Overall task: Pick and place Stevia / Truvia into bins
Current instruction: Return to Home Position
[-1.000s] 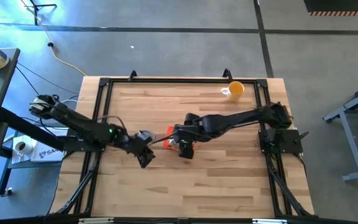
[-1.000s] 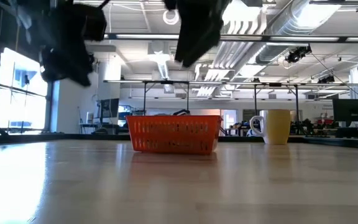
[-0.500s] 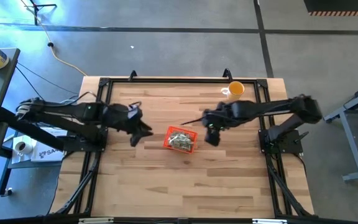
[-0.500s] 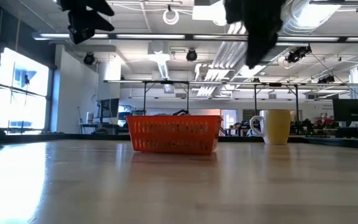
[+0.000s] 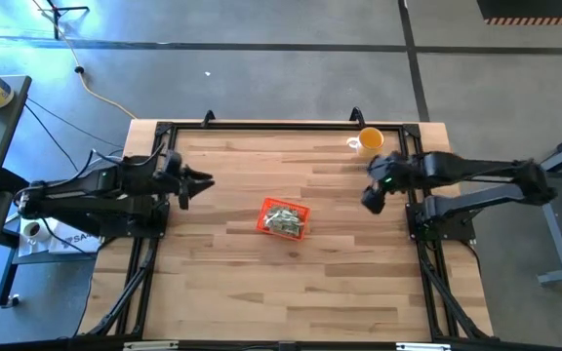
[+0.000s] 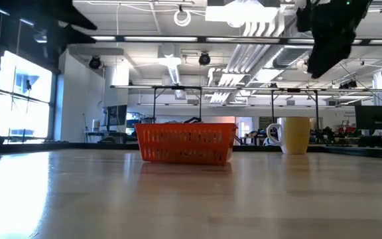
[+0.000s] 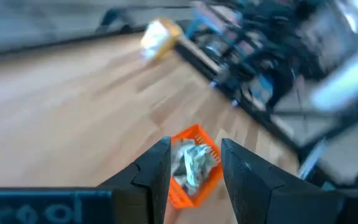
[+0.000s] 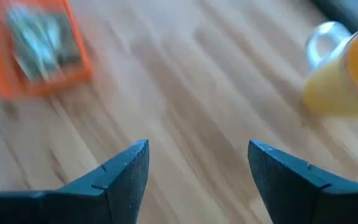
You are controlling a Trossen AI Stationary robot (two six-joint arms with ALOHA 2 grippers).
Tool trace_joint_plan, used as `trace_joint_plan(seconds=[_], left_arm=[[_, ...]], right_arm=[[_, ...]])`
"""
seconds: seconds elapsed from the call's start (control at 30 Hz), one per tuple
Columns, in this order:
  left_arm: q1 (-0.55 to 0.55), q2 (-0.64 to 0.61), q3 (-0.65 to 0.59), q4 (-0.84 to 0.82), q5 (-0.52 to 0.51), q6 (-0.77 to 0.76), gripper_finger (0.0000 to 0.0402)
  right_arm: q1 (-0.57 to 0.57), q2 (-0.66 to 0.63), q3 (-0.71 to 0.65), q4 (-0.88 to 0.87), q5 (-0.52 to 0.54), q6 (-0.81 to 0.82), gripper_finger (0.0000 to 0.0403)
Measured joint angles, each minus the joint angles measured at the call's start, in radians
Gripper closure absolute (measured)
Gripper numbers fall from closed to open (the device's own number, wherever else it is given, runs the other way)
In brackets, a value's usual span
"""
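Left claw (image 5: 201, 183): fingers apart, nothing held, raised above the tabletop (image 5: 261, 283), at 10 o'clock from the orange tray (image 5: 263, 218). Right claw (image 5: 370, 200): fingers wide apart, nothing held, at the tray's 3 o'clock. Green-white packets (image 5: 284, 222) heaped inside the tray, mid-tabletop. Yellow cup (image 5: 370, 141) at 1 o'clock, apart.

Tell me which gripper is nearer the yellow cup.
Right. The right gripper hovers open close beside the yellow cup; the left gripper, also open, is far off on the opposite side, with the orange tray lying between the two grippers.
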Motion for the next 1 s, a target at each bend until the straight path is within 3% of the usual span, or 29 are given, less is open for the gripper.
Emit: trace_joint_plan(seconds=[0.07,0.1,0.17,0.3,0.43,0.53,0.73,0.87,1.0], left_arm=[[0.002,-0.045,-0.022,-0.045,-0.046,-0.123,0.0227],[-0.001,-0.061,-0.042,-0.018,-0.05,-0.104,0.0227],[-0.014,-0.087,-0.089,0.14,0.042,0.03,0.0227],[-0.002,-0.147,-0.195,0.375,0.193,0.19,0.0227],[-0.005,-0.213,-0.285,0.418,0.227,0.182,0.0227],[-0.005,-0.265,-0.319,0.416,0.226,0.181,0.0227],[-0.005,-0.399,-0.378,0.313,0.247,0.151,0.0227],[-0.005,-0.392,-0.394,0.289,0.329,0.137,0.0227],[-0.005,-0.395,-0.417,0.286,0.328,0.146,0.0227]], right_arm=[[0.004,-0.062,-0.009,0.068,0.015,0.011,0.0139],[0.012,-0.092,-0.026,0.167,0.016,-0.024,0.0139],[0.013,-0.162,-0.085,0.388,-0.014,-0.129,0.0139],[-0.067,-0.314,-0.276,0.704,-0.197,-0.146,0.0139],[-0.162,-0.448,-0.527,0.983,-0.435,-0.035,0.0139],[-0.217,-0.532,-0.657,1.166,-0.548,0.037,0.0139],[-0.275,-0.683,-0.781,1.22,-0.578,0.1,0.0139],[-0.277,-0.754,-0.812,1.217,-0.579,0.095,0.0139],[-0.277,-0.791,-0.835,1.17,-0.575,0.073,0.0139]])
